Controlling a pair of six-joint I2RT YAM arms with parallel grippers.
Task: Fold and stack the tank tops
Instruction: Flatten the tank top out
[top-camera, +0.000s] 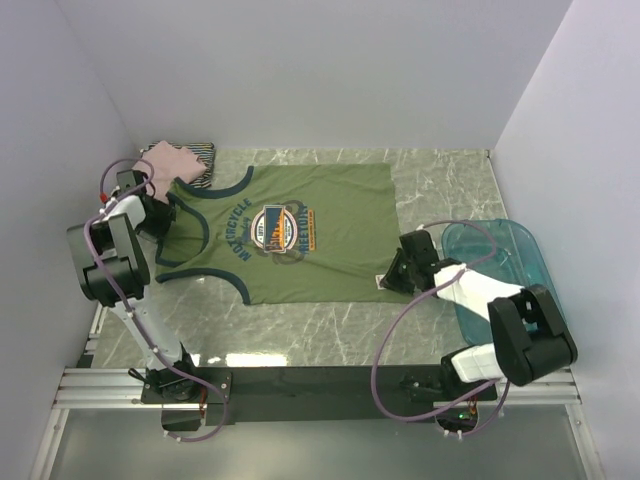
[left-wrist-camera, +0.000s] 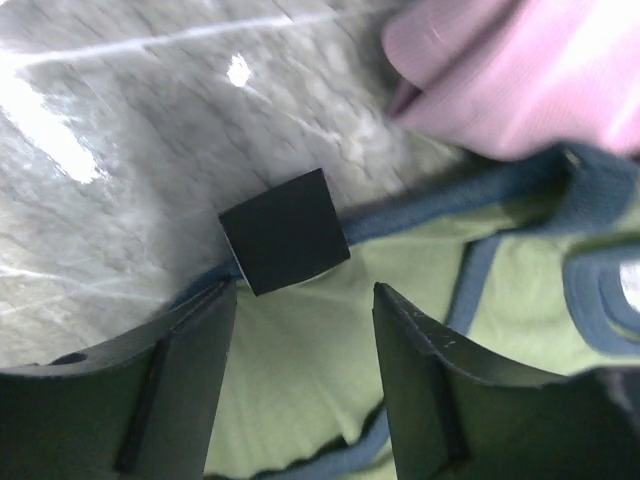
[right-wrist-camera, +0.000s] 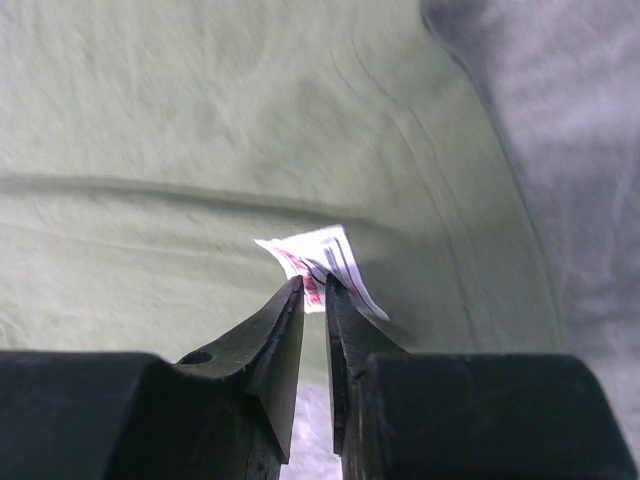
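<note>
- Grey marble-patterned bench (top-camera: 330, 335): it carries all the garments. Its near edge is cut off by the dark rail where the arms are bolted.
- Olive-green tank top (top-camera: 335, 255) with navy trim and a round blue-orange chest print: spread flat and face up in the middle of the bench, not folded. Part of its strap end is hidden under the left arm.
- Translucent teal plastic tub (top-camera: 512, 250): just past the hem end of the olive-green tank top. The right arm covers its near part, and what is inside it cannot be made out.
- Pale pink tank top (top-camera: 172, 160): folded up at the strap end of the olive-green tank top, touching its navy trim in the left wrist view.
- Black-and-white striped tank top (top-camera: 206, 152): under the pink tank top, with only a narrow edge showing.
- Left pincer (left-wrist-camera: 303, 300): wide open over the navy-trimmed strap end of the olive-green tank top, with green cloth showing between its fingers.
- Right pincer (right-wrist-camera: 314, 285): at the hem corner of the olive-green tank top, closed to a thin slit. I cannot tell whether cloth is pinched in it.
- White label (right-wrist-camera: 335, 250) with red and black print: on the hem right at the right pincer's tips. The print is too blurred to read.
- Black square (left-wrist-camera: 285, 232): lies over the navy trim just ahead of the left pincer. What it is cannot be told.
</note>
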